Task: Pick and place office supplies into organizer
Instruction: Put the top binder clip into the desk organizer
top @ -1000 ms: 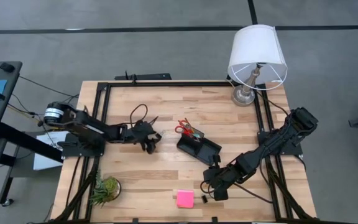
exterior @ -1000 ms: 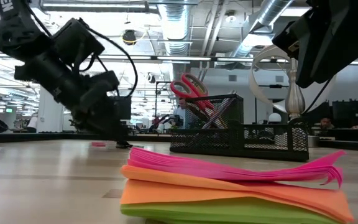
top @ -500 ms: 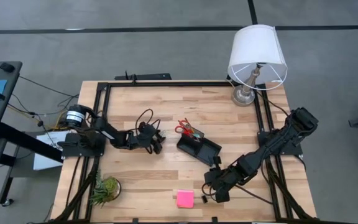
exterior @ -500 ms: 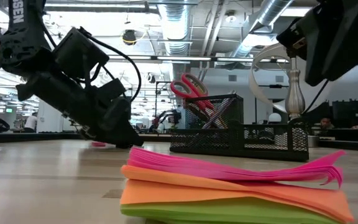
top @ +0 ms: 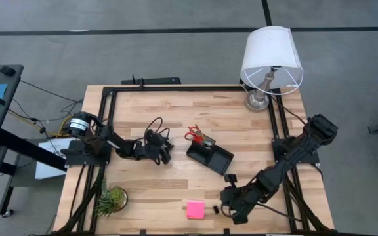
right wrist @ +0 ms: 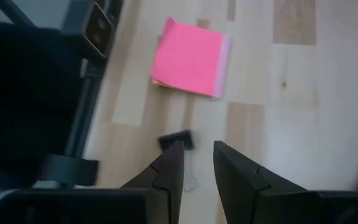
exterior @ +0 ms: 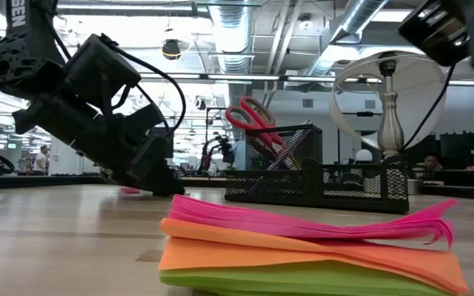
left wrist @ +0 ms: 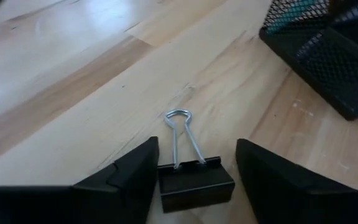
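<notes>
A: Where is the binder clip [left wrist: 196, 182] for the left gripper [left wrist: 194, 171]?

B: It lies on the table [top: 176, 190] between the two fingers, which stand apart on each side of its black body. Its wire handle points away from the wrist.

A: And the right gripper [right wrist: 194, 171]?

B: It hovers near the table's front edge, fingers a little apart, holding nothing. A second small clip [right wrist: 176, 139] lies just ahead, the pink sticky-note pad [right wrist: 190, 58] beyond it

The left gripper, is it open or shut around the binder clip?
Open. The left gripper has its fingers apart on both sides of the binder clip, which lies on the table.
</notes>
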Available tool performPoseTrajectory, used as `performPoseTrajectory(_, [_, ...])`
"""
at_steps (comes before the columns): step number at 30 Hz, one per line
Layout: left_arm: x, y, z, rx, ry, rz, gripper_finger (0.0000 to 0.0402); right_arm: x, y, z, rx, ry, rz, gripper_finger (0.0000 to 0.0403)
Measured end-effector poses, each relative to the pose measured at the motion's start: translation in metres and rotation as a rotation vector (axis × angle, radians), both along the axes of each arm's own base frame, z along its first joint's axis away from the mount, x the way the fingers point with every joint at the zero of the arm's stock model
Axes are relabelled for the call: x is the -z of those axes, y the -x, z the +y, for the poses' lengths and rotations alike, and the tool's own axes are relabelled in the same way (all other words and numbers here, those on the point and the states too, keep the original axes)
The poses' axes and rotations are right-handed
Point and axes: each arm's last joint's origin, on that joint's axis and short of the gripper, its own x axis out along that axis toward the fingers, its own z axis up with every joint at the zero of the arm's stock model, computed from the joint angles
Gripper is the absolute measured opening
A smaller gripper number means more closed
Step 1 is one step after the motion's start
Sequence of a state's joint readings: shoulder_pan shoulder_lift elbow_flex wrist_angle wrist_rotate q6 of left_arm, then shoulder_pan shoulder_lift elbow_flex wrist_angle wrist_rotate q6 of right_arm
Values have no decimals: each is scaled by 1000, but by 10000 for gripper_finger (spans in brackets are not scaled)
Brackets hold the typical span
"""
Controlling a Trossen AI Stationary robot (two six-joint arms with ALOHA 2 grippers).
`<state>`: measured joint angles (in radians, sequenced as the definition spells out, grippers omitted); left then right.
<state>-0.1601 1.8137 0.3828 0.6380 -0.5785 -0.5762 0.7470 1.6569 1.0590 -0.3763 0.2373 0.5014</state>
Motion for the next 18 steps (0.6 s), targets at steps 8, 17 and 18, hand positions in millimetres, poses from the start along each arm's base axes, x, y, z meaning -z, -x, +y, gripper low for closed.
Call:
performPoseTrajectory(8, [0, 1, -5, -58, -2, -30, 125, -4, 8, 15, 7, -24, -70, 81])
performPoseTrajectory(17, [-30, -52, -23, 136, -94, -33, 125, -5, 15, 23, 39, -43, -98, 81])
performPoseTrajectory(18, [-37, -60, -27, 162, -113, -36, 125, -5, 15, 23, 40, -43, -99, 81])
